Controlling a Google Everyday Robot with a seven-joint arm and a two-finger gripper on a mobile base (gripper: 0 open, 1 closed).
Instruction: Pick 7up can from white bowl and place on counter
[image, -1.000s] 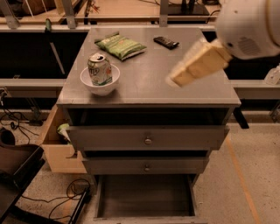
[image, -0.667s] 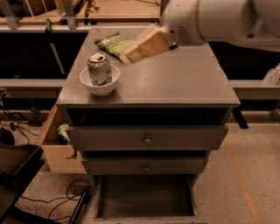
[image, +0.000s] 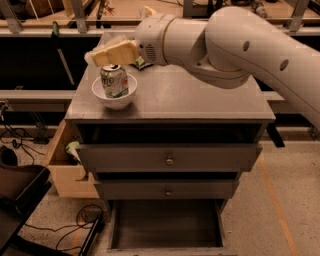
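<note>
In the camera view, a small silver-and-green aluminium soda can (image: 114, 81) stands upright inside a round glossy white ceramic bowl (image: 103, 98). Its pull-tab top faces up, and its side bears green lettering and a reddish mark. The bowl rests at about 9 o'clock on the flat grey tabletop (image: 200, 97), near the left edge. The pale yellow tool (image: 101, 57) on the bulky white arm (image: 235, 45) hovers just above the can's rim, pointing toward 9 o'clock. It is fully open, and it grips nothing visible. The cabinet's bottom drawer (image: 165, 225) is pulled out.
</note>
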